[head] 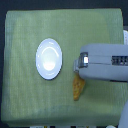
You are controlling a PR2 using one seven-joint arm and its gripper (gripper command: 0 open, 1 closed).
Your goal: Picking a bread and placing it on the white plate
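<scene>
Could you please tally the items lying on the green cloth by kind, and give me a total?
Plate: 1
Bread: 1, partly under the tool
Total: 2

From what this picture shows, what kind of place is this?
Probably a robot test table, not a real kitchen: a green cloth covers it, holding only the white plate and the bread beneath the claw.
</scene>
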